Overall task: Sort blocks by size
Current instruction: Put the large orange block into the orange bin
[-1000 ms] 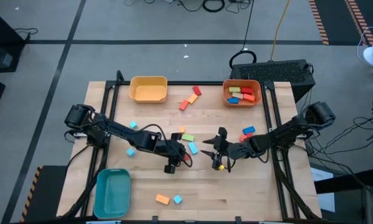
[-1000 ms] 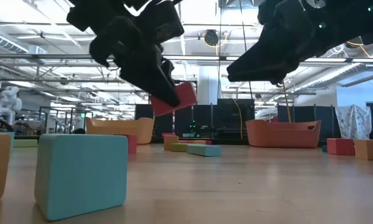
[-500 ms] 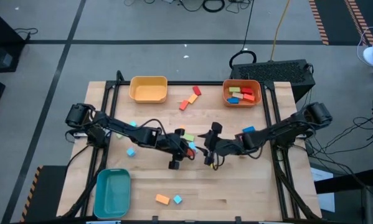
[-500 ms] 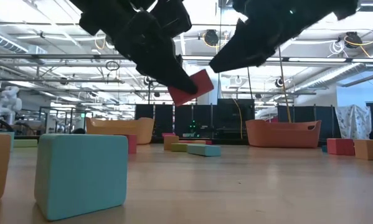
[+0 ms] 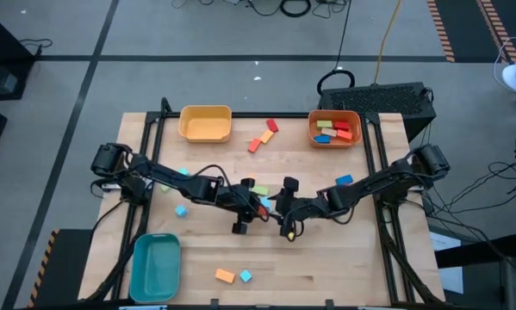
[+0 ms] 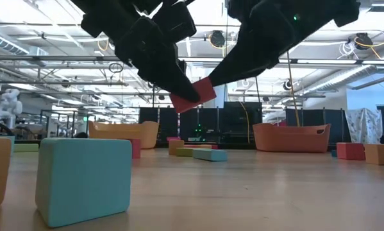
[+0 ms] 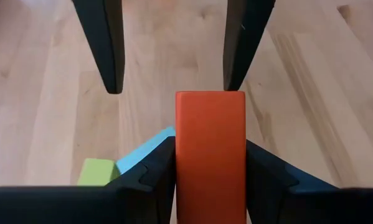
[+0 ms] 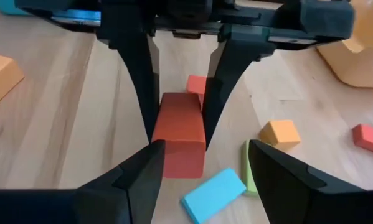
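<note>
- Low view, nearest: a light blue cube (image 6: 83,180) sits on the table (image 6: 256,192).
- Above mid-table, the left claw (image 7: 210,163) pinches a red block (image 6: 193,94) in the air.
- Right wrist view shows the right claw (image 8: 202,163) spread, its fingers flanking that block without touching.

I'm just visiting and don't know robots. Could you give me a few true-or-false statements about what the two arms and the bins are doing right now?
1. The left gripper holds a red block above the table. True.
2. The right gripper is clamped shut on that block. False: its fingers stand open on either side of it.
3. The yellow bin is full of blocks. False: it looks empty.
4. The orange bin holds several blocks. True.
5. The teal bin sits between the other two. False: it sits at the table's near left corner.
</note>
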`<state>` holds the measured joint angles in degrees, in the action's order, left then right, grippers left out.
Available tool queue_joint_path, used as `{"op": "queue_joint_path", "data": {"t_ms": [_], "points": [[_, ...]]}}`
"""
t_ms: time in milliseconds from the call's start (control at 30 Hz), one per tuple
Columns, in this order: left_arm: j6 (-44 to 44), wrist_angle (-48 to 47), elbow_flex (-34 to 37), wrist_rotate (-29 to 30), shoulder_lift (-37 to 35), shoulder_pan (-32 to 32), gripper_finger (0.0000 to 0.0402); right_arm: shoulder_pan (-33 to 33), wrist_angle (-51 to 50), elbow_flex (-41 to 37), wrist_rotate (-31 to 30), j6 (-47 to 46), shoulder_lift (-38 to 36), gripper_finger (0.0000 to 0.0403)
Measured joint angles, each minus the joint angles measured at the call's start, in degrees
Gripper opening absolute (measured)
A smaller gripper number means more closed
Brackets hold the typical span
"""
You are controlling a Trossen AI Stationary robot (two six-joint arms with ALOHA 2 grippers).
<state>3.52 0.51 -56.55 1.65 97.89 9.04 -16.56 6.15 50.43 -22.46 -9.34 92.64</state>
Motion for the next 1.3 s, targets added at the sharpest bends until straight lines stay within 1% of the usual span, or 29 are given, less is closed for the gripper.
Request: {"op": "queue_joint_path", "data": {"t_ms": [567,667,733,800,1033,1100,1167,1233,1300], "points": [[0.0,0.0,0.0,0.2,0.0,-0.1,0.0144,0.4,1.1,-0.1,3.5,-0.2,1.0,0.0215],[-0.2,1.1,0.0,0.8,0.0,-0.1,0.0144,0.4,3.1,-0.1,6.5,0.0,1.1,0.0215],[-0.2,2.3,-0.3,1.3,-0.1,-0.3,0.0144,0.4,3.5,0.0,5.6,0.1,1.2,0.0215],[-0.2,2.3,-0.3,2.5,-0.1,-0.3,0.0144,0.5,3.1,0.0,6.1,-0.1,1.0,0.0215],[-0.2,2.2,-0.2,2.0,-0.1,-0.4,0.0144,0.9,2.2,0.0,6.1,-0.5,1.1,0.0211],[-0.2,2.2,-0.2,2.0,-0.1,-0.4,0.0144,1.0,2.2,0.0,6.1,-0.5,1.1,0.0201],[-0.2,2.0,-0.2,1.8,-0.1,-0.3,0.0144,1.2,2.2,0.0,6.1,-0.7,1.1,0.018],[-0.2,1.8,-0.2,1.5,-0.1,-0.4,0.0144,1.5,2.2,0.0,6.1,-1.2,1.1,0.0148],[-0.3,1.8,-0.2,-0.1,-0.1,-0.4,0.015,1.7,2.1,0.0,6.2,-1.4,1.1,0.0115]]}}
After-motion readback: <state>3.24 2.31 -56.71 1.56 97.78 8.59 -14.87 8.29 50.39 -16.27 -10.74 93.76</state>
